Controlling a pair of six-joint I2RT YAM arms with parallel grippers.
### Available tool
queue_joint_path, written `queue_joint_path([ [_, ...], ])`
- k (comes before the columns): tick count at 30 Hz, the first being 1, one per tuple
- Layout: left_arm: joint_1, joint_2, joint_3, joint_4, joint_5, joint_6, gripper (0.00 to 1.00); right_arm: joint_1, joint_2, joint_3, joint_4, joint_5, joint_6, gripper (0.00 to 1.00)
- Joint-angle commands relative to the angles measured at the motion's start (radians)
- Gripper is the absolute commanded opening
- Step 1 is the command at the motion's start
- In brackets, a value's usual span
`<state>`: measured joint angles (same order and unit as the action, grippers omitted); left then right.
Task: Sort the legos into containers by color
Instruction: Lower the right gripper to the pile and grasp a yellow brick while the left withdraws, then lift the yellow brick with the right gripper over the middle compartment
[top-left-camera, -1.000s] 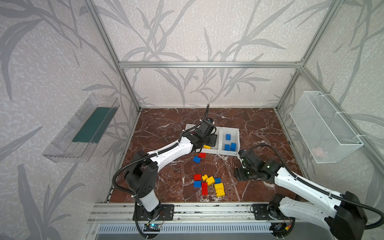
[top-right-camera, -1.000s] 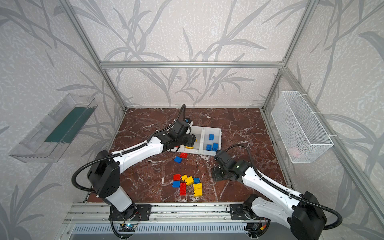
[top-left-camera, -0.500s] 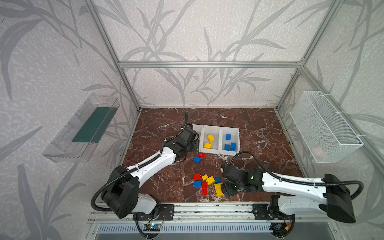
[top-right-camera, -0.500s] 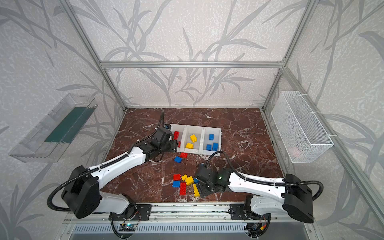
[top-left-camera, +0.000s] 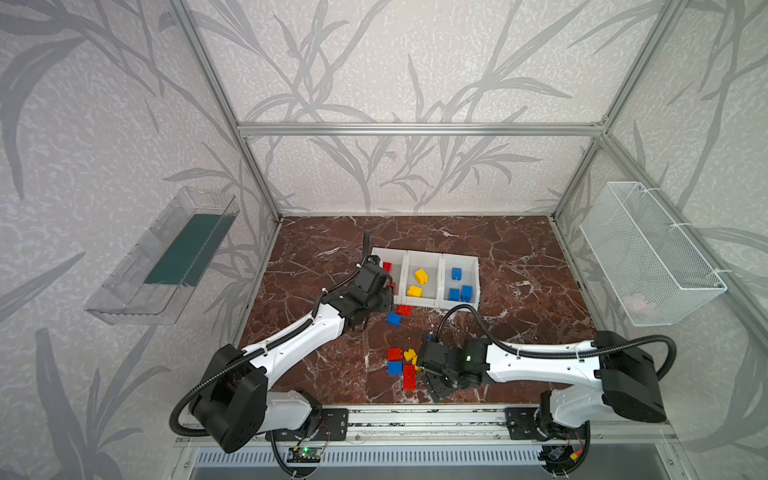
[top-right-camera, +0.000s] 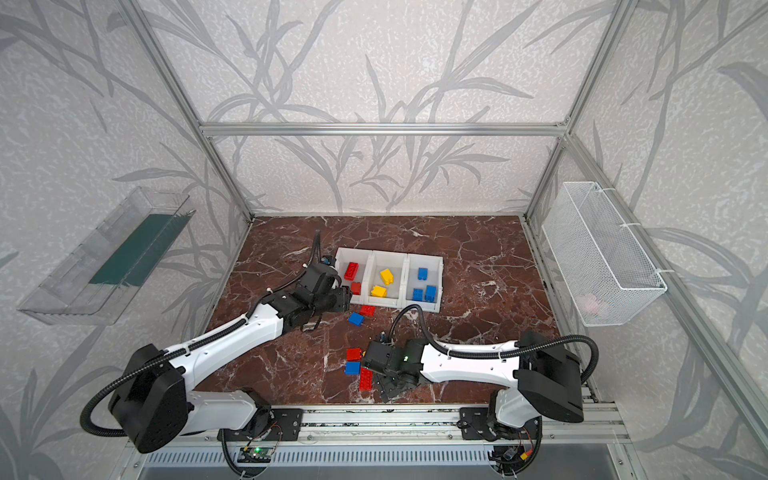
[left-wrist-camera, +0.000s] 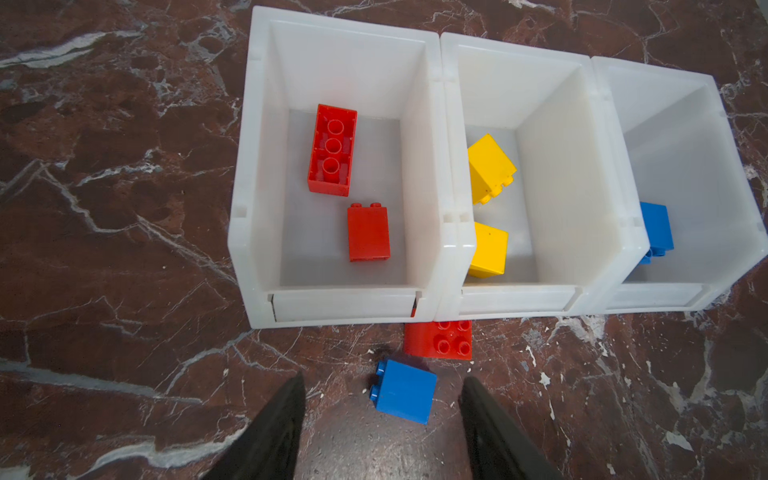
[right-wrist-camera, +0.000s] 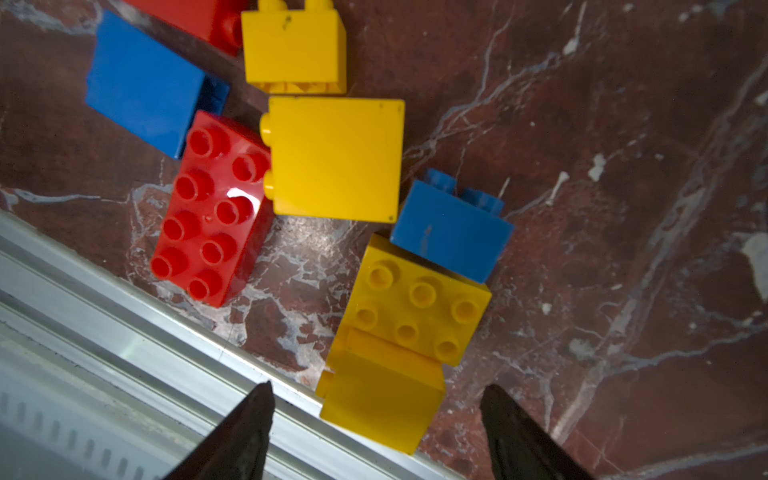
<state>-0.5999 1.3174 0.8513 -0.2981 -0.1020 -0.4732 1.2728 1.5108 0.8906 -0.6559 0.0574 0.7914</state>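
Right wrist view: the right gripper (right-wrist-camera: 378, 385) is empty, jaws apart, straddling a yellow brick (right-wrist-camera: 382, 399) by the front rail (right-wrist-camera: 124, 332). The left gripper (left-wrist-camera: 382, 379), also apart and empty, hangs over a blue brick (left-wrist-camera: 405, 392) just before the containers (left-wrist-camera: 345, 305), which are partly filled by colour. Step judged: pick-up. Next move calls for descending and closing squarely without disturbing touching neighbours.

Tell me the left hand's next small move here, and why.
Probably lower the left hand straight down and close on the blue brick. Its fingers stand open with nothing held, and that brick lies on its side on the table between them, just in front of the red brick. It belongs in the bin with blue bricks.
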Motion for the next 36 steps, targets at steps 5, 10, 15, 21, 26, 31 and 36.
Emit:
queue_joint_path([
  [5, 0.004, -0.045, -0.033, 0.016, 0.001, -0.034, 0.62, 0.010, 0.038, 0.019, -0.080, 0.049, 0.055, 0.77],
  [10, 0.005, -0.045, -0.034, 0.018, 0.008, -0.039, 0.62, 0.011, 0.035, -0.004, -0.070, 0.066, 0.061, 0.66],
  [15, 0.005, -0.033, -0.026, 0.019, 0.015, -0.038, 0.62, 0.009, 0.034, -0.023, -0.081, 0.095, 0.077, 0.49],
  [21, 0.004, -0.020, -0.020, 0.022, 0.022, -0.039, 0.62, -0.018, -0.005, -0.047, -0.087, 0.118, 0.068, 0.41],
  [26, 0.004, -0.027, -0.026, 0.021, 0.013, -0.038, 0.62, -0.125, -0.094, -0.037, -0.137, 0.162, -0.021, 0.40],
  [31, 0.004, -0.030, -0.028, 0.020, 0.021, -0.038, 0.62, -0.328, -0.180, 0.028, -0.109, 0.197, -0.222, 0.40],
  [36, 0.002, -0.044, -0.036, 0.016, 0.028, -0.039, 0.62, -0.491, -0.161, 0.134, -0.022, 0.141, -0.378, 0.40],
])
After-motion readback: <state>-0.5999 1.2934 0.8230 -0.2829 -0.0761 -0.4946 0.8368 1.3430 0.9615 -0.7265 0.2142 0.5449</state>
